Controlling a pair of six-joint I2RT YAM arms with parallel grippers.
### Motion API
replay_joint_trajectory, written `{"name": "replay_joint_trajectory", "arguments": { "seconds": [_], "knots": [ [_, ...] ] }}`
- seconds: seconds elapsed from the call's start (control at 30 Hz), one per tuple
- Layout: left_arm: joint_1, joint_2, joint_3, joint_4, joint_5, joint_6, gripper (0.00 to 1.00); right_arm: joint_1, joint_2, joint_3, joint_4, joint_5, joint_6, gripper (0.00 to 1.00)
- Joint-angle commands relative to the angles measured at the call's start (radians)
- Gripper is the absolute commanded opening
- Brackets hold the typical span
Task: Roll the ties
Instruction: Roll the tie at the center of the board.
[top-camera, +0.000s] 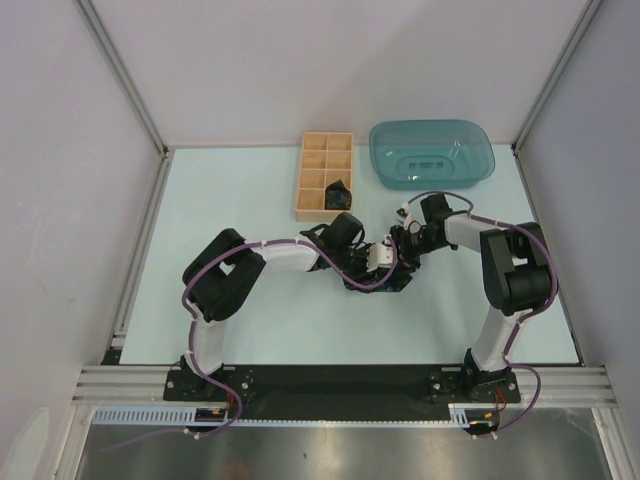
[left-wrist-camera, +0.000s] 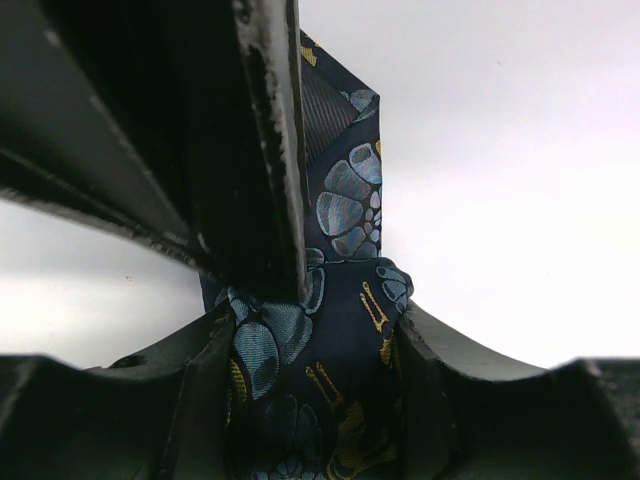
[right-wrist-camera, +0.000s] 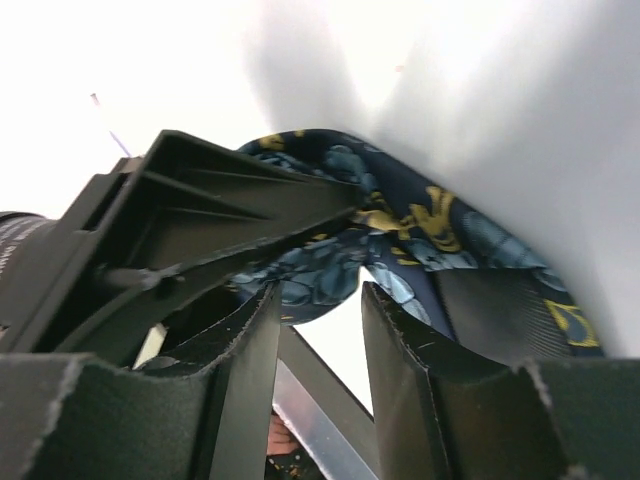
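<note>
A dark navy tie (left-wrist-camera: 340, 200) with blue and yellow figures is pinched between the fingers of my left gripper (left-wrist-camera: 315, 325), which is shut on it. In the top view both grippers meet at the table's middle, left gripper (top-camera: 372, 262) and right gripper (top-camera: 398, 248), with the dark tie (top-camera: 388, 284) bunched under them. In the right wrist view the tie (right-wrist-camera: 420, 225) curves just past my right gripper (right-wrist-camera: 318, 290), whose jaws stand a little apart with nothing between them. A rolled dark tie (top-camera: 338, 195) sits in a compartment of the wooden box (top-camera: 312, 180).
A teal plastic tray (top-camera: 432, 152) stands at the back right, beside the wooden box. The left gripper's black body (right-wrist-camera: 200, 220) fills the left of the right wrist view. Metal frame rails run along both table sides.
</note>
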Motion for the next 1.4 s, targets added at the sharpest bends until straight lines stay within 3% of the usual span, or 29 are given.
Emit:
{"name": "replay_joint_trajectory", "arguments": {
  "seconds": [0.0,0.27,0.4,0.5,0.53,0.57,0.67,0.7,0.8,0.97,1.17,1.37],
  "knots": [
    [-0.003,0.038,-0.004,-0.137,-0.048,0.016,0.25,0.018,-0.05,-0.012,0.063,-0.107,0.048,0.43],
    [-0.003,0.042,0.001,-0.136,-0.046,0.013,0.29,0.043,-0.015,0.006,0.067,-0.097,0.028,0.47],
    [-0.003,0.044,0.009,-0.136,-0.045,0.014,0.31,0.05,0.026,0.011,0.08,-0.123,0.045,0.43],
    [0.0,0.044,0.013,-0.139,-0.046,0.016,0.31,0.058,0.037,0.011,0.067,-0.101,0.017,0.2],
    [0.0,0.044,0.015,-0.139,-0.048,0.016,0.31,0.057,0.043,0.011,0.061,-0.091,0.008,0.02],
    [0.002,0.041,0.013,-0.14,-0.046,0.014,0.32,0.058,0.046,0.011,0.051,-0.069,-0.01,0.0],
    [0.009,0.025,0.012,-0.139,-0.04,0.002,0.45,0.05,0.06,0.003,0.016,0.001,-0.037,0.0],
    [0.014,0.016,0.01,-0.134,-0.029,-0.004,0.55,0.049,0.063,-0.003,0.013,0.027,-0.04,0.0],
    [0.029,-0.021,0.002,-0.116,-0.003,-0.027,0.71,0.02,0.077,0.001,0.019,0.109,-0.044,0.0],
    [0.063,-0.077,0.001,-0.085,0.06,-0.082,0.87,-0.019,0.082,-0.003,0.028,0.187,-0.046,0.0],
    [0.077,-0.136,-0.04,0.002,0.105,-0.114,1.0,-0.031,0.065,-0.034,0.018,0.241,-0.057,0.0],
    [0.069,-0.107,-0.025,0.031,0.141,-0.15,0.99,-0.006,0.051,-0.011,-0.042,0.356,-0.095,0.0]
  ]
}}
